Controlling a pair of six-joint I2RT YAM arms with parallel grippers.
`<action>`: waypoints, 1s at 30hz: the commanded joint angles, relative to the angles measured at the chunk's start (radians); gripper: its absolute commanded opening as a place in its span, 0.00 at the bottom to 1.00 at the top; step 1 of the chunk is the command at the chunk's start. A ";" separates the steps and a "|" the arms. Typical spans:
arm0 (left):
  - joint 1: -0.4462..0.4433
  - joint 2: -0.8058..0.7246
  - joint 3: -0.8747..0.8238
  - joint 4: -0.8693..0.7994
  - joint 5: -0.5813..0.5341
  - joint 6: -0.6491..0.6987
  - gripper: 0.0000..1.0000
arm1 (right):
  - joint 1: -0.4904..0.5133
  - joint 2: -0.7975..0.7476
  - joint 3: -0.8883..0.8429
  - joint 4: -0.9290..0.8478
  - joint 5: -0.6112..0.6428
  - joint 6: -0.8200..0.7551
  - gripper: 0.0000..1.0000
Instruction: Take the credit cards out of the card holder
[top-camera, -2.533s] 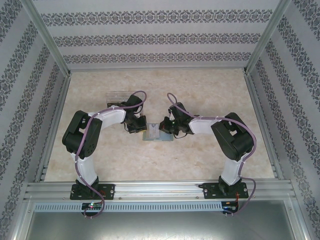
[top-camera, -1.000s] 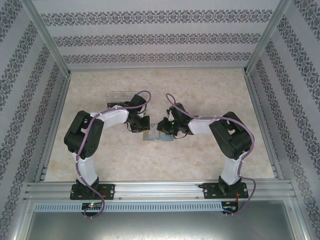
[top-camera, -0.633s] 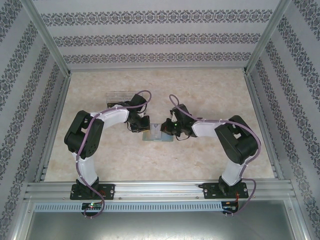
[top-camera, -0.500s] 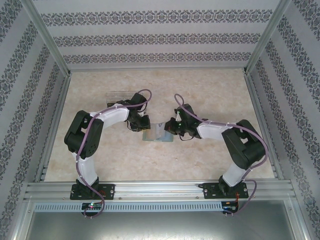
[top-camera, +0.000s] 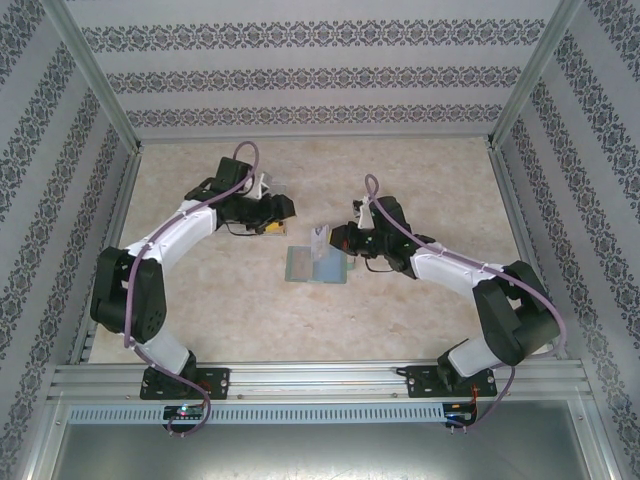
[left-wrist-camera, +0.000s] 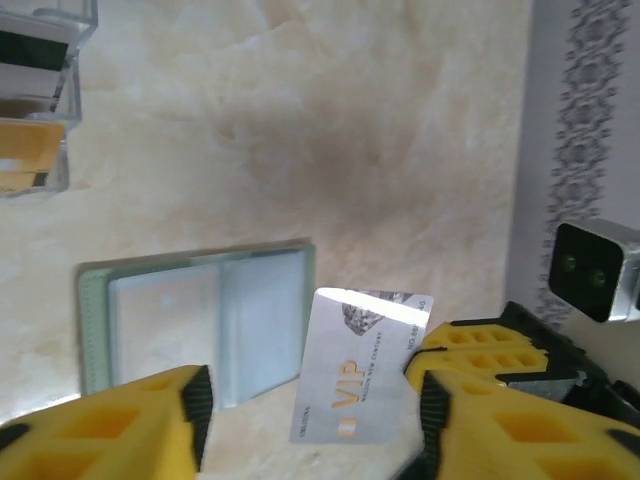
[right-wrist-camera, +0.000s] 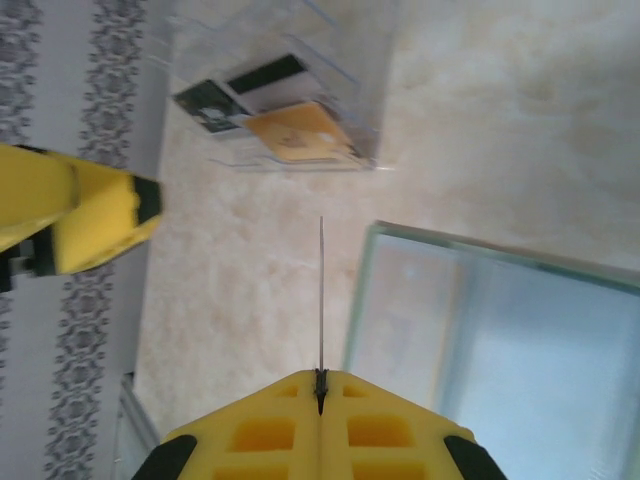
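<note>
Start at the right gripper (right-wrist-camera: 320, 378): its jaws are pressed together on the white VIP credit card (left-wrist-camera: 360, 365); you see this card edge-on in the right wrist view; it is fully out of the pockets, near the edge of the card holder (left-wrist-camera: 195, 325); the holder lies open and flat on the table (top-camera: 420, 180). Check the left gripper (left-wrist-camera: 315, 405): its fingers (left-wrist-camera: 110, 420) stand apart, gripping nothing. Beyond the holder, locate the clear tray (right-wrist-camera: 330, 40); further credit cards (right-wrist-camera: 290, 130) lie inside it, black, whitish and orange-yellow.
</note>
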 joint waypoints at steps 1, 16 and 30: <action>0.016 -0.015 -0.053 0.138 0.200 -0.058 0.66 | -0.012 -0.001 0.040 0.145 -0.098 0.068 0.00; 0.018 -0.024 -0.138 0.581 0.432 -0.333 0.56 | -0.036 0.036 0.056 0.399 -0.207 0.289 0.00; 0.018 -0.084 -0.170 0.682 0.279 -0.455 0.00 | 0.020 0.079 0.034 0.552 -0.182 0.451 0.30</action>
